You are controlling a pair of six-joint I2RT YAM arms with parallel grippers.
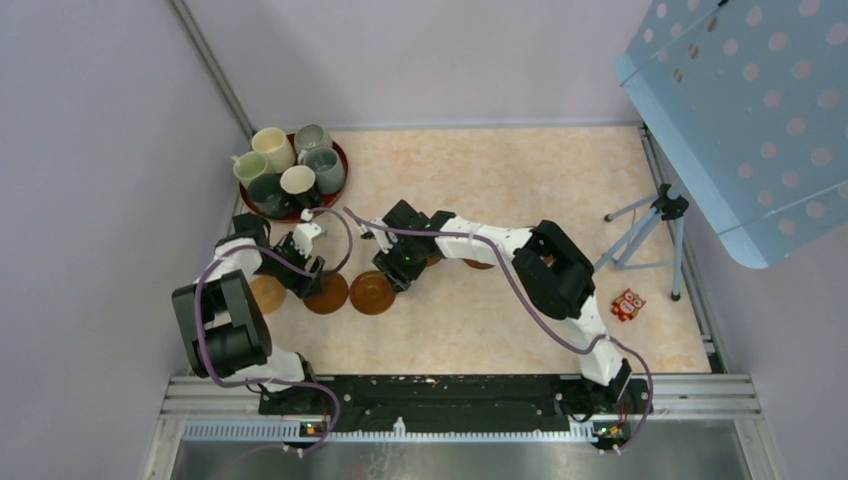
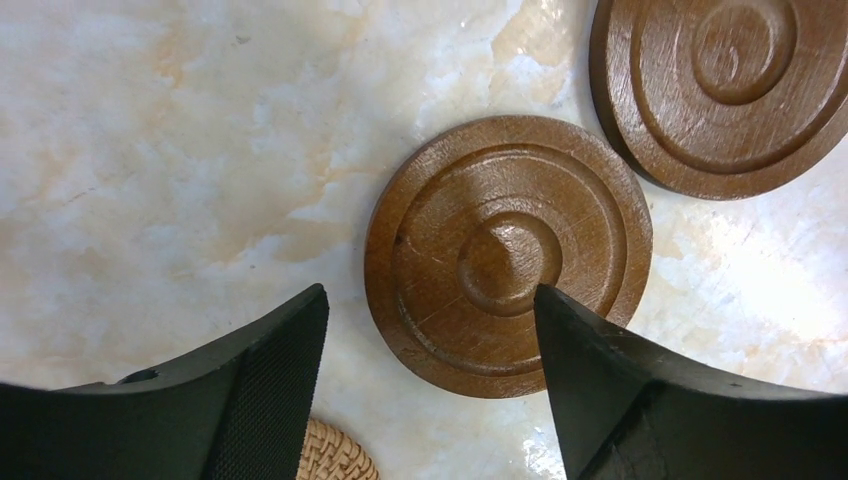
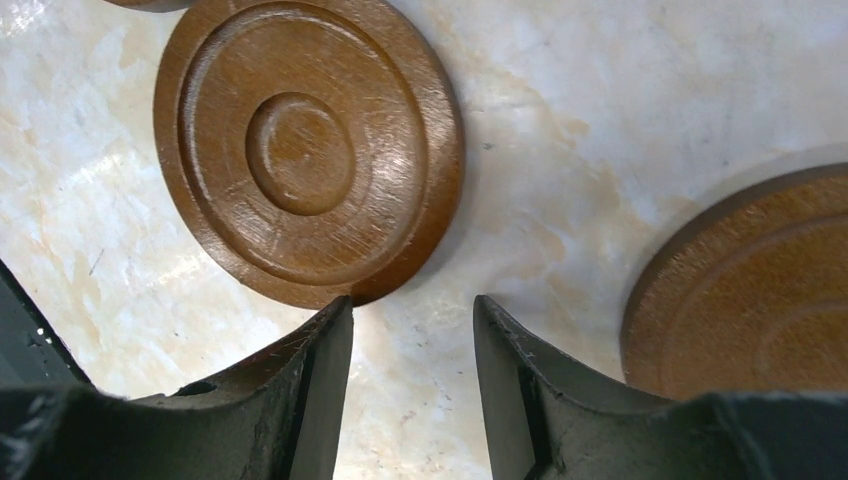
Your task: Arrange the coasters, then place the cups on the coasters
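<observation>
— Left gripper point(image 2: 430, 295)?
— Spread wide, empty, over a brown coaster point(image 2: 508, 255).
— Right gripper point(image 3: 412, 300)?
— Parted, empty, just beside another coaster point(image 3: 305, 150).
— Cups point(image 1: 272, 148)?
— Bunched on red tray point(image 1: 345, 158), far left, off coasters.

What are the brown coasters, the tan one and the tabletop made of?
Brown coasters: likely wood, stained, satin sheen; fine grain lines, turned concentric rings.
Tan coaster: woven, rattan-like; only its braided edge shows.
Tabletop: glossy marble look, cream with orange veining; may be printed laminate.
</observation>
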